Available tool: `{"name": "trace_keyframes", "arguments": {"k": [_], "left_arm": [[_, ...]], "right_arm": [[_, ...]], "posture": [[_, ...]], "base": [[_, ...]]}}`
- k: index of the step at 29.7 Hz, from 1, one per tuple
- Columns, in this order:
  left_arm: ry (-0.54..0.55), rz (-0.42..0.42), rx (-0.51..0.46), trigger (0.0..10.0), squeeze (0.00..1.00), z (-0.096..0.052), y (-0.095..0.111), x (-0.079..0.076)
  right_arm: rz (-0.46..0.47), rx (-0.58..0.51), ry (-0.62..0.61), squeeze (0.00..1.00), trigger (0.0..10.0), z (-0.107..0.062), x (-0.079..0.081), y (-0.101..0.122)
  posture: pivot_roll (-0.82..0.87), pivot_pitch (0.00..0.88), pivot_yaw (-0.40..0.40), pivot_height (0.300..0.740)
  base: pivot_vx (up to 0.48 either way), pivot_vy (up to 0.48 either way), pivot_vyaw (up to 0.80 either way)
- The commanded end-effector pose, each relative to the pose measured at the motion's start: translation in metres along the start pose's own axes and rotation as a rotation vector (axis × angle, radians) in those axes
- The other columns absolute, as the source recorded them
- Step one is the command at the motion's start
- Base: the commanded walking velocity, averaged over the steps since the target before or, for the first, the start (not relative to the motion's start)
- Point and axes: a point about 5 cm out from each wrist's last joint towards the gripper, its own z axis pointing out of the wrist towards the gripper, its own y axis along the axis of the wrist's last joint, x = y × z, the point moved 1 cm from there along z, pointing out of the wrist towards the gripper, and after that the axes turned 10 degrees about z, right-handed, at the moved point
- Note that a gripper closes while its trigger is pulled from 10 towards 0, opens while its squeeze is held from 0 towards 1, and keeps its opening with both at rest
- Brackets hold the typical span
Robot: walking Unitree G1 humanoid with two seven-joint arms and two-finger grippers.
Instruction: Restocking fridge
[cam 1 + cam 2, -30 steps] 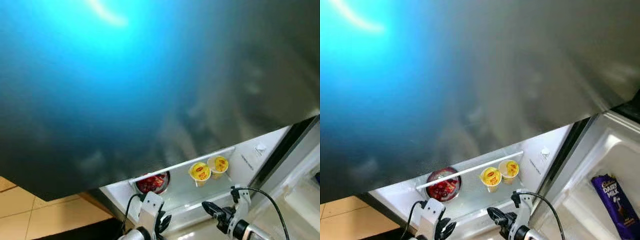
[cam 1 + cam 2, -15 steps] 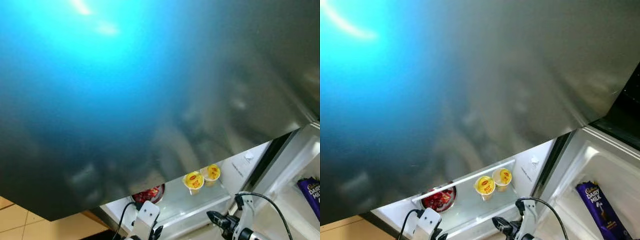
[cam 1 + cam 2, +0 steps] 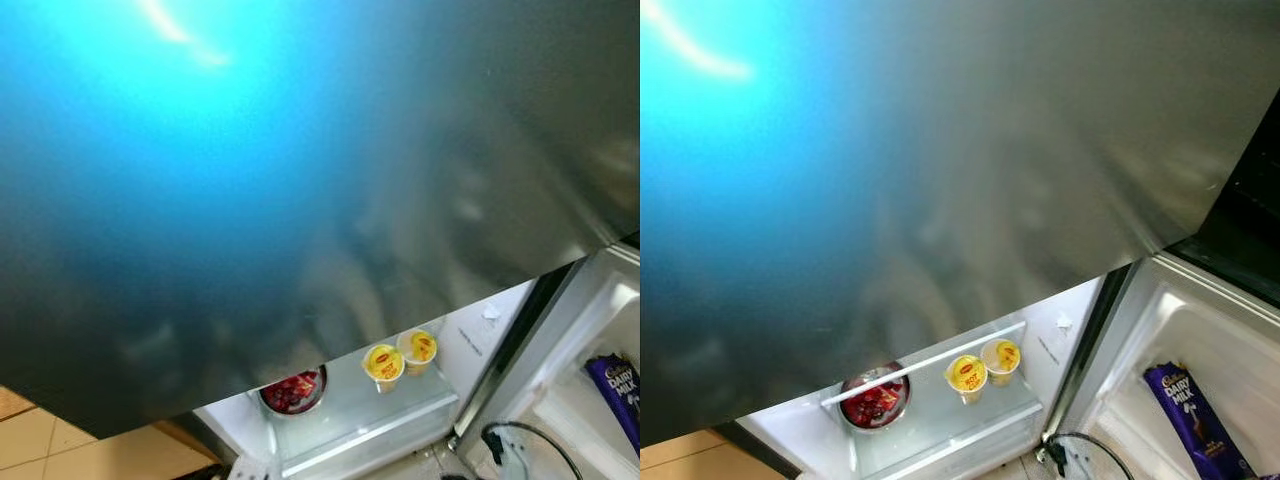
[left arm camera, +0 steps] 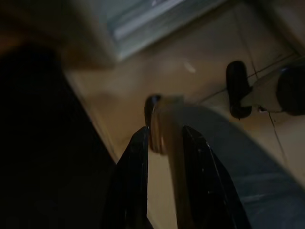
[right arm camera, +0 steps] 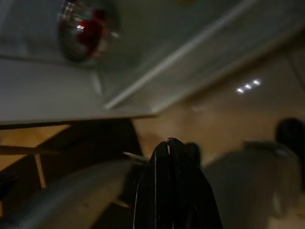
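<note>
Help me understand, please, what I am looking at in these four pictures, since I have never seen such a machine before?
These come from a walking humanoid robot that is restocking a fridge. The two wide pictures are its head camera's two eyes, looking forward and down. The large grey-blue sheet across them is the fridge's closed upper door, seen close. On the shelf inside the fridge below stand two yellow-lidded cups side by side and a round container with red contents. To the right, in the open fridge door, lies a purple Dairy Milk chocolate bar.

The two dark pictures come from cameras on the robot's wrists, each looking along that arm's two black fingers. The left gripper has its fingers slightly apart over tan floor. The right gripper has its fingers pressed together, holding nothing, with the red container blurred beyond.
</note>
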Motion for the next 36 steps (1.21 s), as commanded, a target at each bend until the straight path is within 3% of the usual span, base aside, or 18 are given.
{"name": "trace_keyframes", "arguments": {"k": [1, 4, 7, 13, 21, 36], "left_arm": [[0.032, -0.052, 0.041, 10.0, 0.0, -0.005, -0.012, 0.006], [0.047, -0.068, 0.052, 10.0, 0.0, -0.007, -0.015, 0.008], [0.128, -0.163, 0.085, 10.0, 0.0, -0.012, -0.028, 0.015], [0.187, -0.217, 0.136, 10.0, 0.0, -0.019, -0.042, 0.021], [0.202, -0.214, 0.137, 10.0, 0.0, -0.02, -0.041, 0.022], [0.201, -0.198, 0.147, 10.0, 0.0, -0.017, -0.039, 0.021]], "right_arm": [[0.031, 0.012, -0.076, 0.0, 10.0, -0.005, -0.01, -0.011], [0.048, 0.006, -0.104, 0.0, 10.0, -0.008, -0.014, -0.013], [0.06, 0.026, -0.232, 0.0, 10.0, -0.017, -0.03, -0.026], [0.04, 0.079, -0.324, 0.0, 10.0, -0.024, -0.039, -0.041], [0.02, 0.078, -0.327, 0.0, 10.0, -0.019, -0.035, -0.036], [-0.036, 0.084, -0.372, 0.0, 10.0, -0.021, -0.04, -0.029]], "posture": [[-0.1, 0.092, 0.053, 0.74], [-0.1, 0.092, 0.053, 0.74], [-0.09, 0.072, 0.042, 0.74], [-0.07, 0.055, 0.027, 0.74], [-0.06, 0.048, 0.025, 0.74], [-0.07, 0.007, 0.014, 0.74]], "base": [[0.0, 0.0, 0.0], [0.0, 0.0, 0.0], [0.0, 0.0, 0.0], [0.0, 0.0, 0.0], [0.0, 0.0, 0.0], [-0.282, 0.0, 0.0]]}}
